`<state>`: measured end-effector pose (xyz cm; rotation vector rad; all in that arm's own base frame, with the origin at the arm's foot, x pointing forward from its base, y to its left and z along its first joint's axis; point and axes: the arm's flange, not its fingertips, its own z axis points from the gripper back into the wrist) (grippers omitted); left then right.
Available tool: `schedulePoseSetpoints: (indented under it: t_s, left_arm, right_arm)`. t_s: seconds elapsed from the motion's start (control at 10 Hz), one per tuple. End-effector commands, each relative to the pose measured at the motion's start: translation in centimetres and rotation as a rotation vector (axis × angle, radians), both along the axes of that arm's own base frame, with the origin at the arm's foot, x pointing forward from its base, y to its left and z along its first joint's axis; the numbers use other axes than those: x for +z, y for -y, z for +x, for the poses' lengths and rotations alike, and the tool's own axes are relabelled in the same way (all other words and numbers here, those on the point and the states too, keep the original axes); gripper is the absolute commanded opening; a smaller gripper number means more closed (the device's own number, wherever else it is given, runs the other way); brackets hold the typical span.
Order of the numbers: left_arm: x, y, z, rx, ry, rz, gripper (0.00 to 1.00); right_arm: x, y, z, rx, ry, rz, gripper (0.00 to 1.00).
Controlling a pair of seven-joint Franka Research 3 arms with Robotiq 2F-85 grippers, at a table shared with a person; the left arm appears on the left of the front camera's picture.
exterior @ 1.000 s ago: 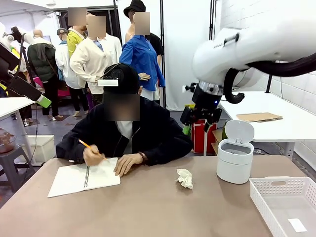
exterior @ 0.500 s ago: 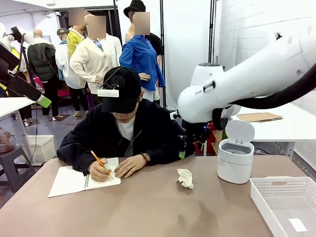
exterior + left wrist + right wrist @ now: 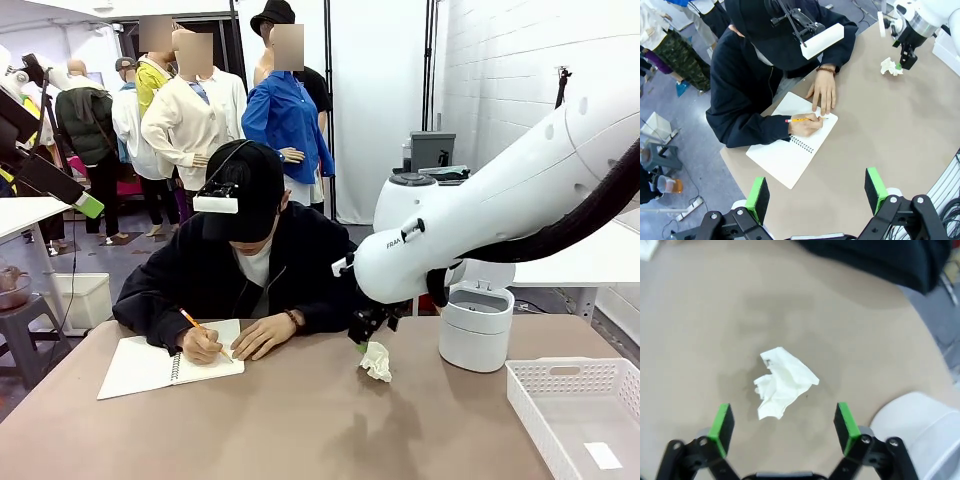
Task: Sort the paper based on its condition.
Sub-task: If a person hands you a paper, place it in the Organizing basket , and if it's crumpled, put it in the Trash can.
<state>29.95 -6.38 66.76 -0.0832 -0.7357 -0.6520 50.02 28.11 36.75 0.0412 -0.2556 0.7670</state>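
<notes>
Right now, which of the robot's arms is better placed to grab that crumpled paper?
The right looks better placed: the right gripper hangs open just above the crumpled paper. The left gripper, also open, is high above the table near the notebook, far from it.

The crumpled white paper ball [image 3: 375,361] lies on the tan bench [image 3: 300,425], just by my right fingers [image 3: 845,421]. The white lidded plastic bin [image 3: 476,325] stands right of it, the white spiral-bound notebook [image 3: 150,368] far left.
</notes>
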Motion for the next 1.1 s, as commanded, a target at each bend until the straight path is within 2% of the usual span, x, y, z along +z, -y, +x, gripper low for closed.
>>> schedulePoseSetpoints:
  t_s: [0.0, 0.1, 0.2, 0.3, 0.4, 0.5, 0.7, 0.8, 0.9, 1.0]
  left_arm:
    - [0.1, -0.1, 0.0, -0.001, -0.003, -0.005, 1.00]
    - [0.1, -0.1, 0.0, -0.001, -0.003, -0.005, 1.00]
    - [0.1, -0.1, 0.0, -0.001, -0.003, -0.005, 1.00]
    - [0.1, -0.1, 0.0, -0.001, -0.003, -0.005, 1.00]
    - [0.1, -0.1, 0.0, -0.001, -0.003, -0.005, 1.00]
    - [0.1, -0.1, 0.0, -0.001, -0.003, -0.005, 1.00]
    - [0.1, -0.1, 0.0, -0.001, -0.003, -0.005, 1.00]
    - [0.1, -0.1, 0.0, -0.001, -0.003, -0.005, 1.00]
    - [0.1, -0.1, 0.0, -0.001, -0.003, -0.005, 1.00]
    - [0.1, -0.1, 0.0, -0.001, -0.003, -0.005, 1.00]
  right_arm:
    - [-0.2, 0.9, 0.6, 0.170, -0.077, 0.009, 1.00]
    - [-0.1, 1.0, 0.6, 0.200, -0.151, 0.031, 1.00]
    - [-0.4, 1.0, 0.9, 0.213, -0.178, 0.067, 1.00]
    - [-0.9, 0.9, 1.5, 0.225, -0.179, 0.080, 1.00]
    - [0.7, 1.3, 1.8, 0.255, -0.111, 0.052, 1.00]
    - [-1.0, 0.2, 0.2, 0.207, -0.146, 0.055, 1.00]
    - [-1.0, 0.2, 0.2, 0.207, -0.146, 0.055, 1.00]
    - [-0.3, 0.5, 0.8, 0.221, -0.145, 0.056, 1.00]
    - [-1.1, 1.4, 2.6, 0.241, -0.173, 0.040, 1.00]
    - [-1.6, 1.4, 3.4, 0.272, -0.142, 0.014, 1.00]
